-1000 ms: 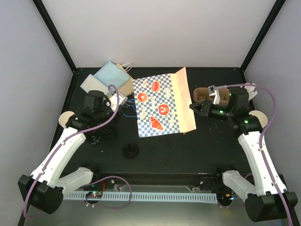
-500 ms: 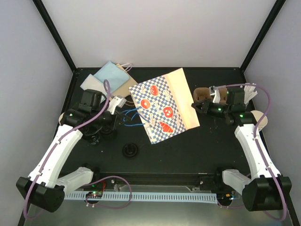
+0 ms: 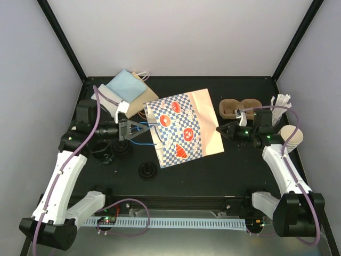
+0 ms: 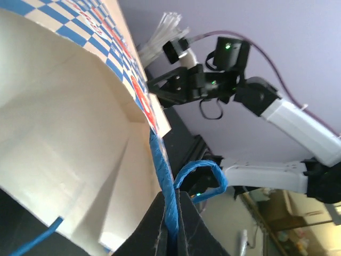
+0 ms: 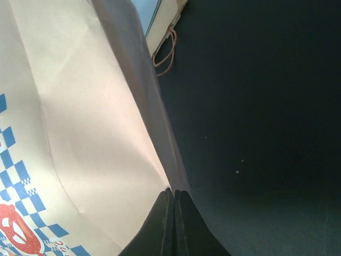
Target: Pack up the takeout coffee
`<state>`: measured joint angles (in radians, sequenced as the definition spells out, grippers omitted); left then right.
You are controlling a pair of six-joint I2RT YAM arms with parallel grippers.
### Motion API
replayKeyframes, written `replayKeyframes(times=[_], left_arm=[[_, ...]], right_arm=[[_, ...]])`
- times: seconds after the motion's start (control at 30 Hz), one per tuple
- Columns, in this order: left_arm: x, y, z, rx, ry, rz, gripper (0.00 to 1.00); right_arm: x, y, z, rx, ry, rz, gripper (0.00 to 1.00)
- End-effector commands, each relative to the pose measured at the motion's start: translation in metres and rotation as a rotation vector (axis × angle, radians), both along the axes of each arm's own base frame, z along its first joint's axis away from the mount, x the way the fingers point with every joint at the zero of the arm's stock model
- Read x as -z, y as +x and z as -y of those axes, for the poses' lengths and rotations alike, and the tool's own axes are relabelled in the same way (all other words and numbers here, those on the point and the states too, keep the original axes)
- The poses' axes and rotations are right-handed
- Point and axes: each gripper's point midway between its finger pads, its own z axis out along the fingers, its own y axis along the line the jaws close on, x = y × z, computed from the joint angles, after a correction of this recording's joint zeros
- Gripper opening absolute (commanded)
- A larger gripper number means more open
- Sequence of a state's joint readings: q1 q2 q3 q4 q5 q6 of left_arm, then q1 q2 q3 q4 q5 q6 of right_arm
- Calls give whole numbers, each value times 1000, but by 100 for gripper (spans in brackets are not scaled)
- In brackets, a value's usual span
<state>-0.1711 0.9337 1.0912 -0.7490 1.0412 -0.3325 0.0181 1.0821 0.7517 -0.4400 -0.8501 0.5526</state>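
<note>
The brown two-hole cup tray (image 3: 239, 107) lies at the back right. A cream paper cup (image 3: 292, 136) sits at the right edge, and black lids (image 3: 147, 170) (image 3: 123, 151) lie near the front left. Between the arms hangs the blue-checked bag (image 3: 180, 130), tilted. My left gripper (image 3: 139, 128) is shut on its blue cord handle (image 4: 164, 173), with the bag's open mouth (image 4: 64, 133) in front of it. My right gripper (image 3: 218, 129) is shut on the bag's plain tan bottom edge (image 5: 160, 160). The left wrist view shows the left gripper (image 4: 173, 200), the right wrist view the right gripper (image 5: 174, 192).
White stir sticks (image 3: 281, 101) stand at the back right. A light blue bag (image 3: 125, 84) and a brown bag with a loop handle (image 5: 166, 33) lie at the back left. Another black lid (image 3: 101, 153) sits under the left arm.
The bag has come up off the table and turned, now stretched between both grippers. The left arm drew back and rose with the handle; the right gripper moved a little toward the front.
</note>
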Motion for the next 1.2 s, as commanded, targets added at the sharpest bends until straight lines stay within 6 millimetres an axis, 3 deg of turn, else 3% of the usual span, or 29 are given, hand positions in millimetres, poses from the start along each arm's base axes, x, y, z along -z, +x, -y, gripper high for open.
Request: replayKeyframes(times=[0.0,0.27,0.43,0.9,1.17], left_arm=[[-40,-10,6,61,-170,17,2],[-58,-12,8,74,-239,-29,2],[-71,-10,10,72,-279,-23,1],[-107,-4,32,104,-337,-35,1],[-104,5,34,79,-331,-60,2]], right_arm=[[23,14,14,78,-49,-8,1],[51,19,15,81,-68,-51,1],[65,19,5,53,-85,-69,1],[103,11,-8,19,-178,-95,4],[107,6,-19,-26,-199,-79,21]])
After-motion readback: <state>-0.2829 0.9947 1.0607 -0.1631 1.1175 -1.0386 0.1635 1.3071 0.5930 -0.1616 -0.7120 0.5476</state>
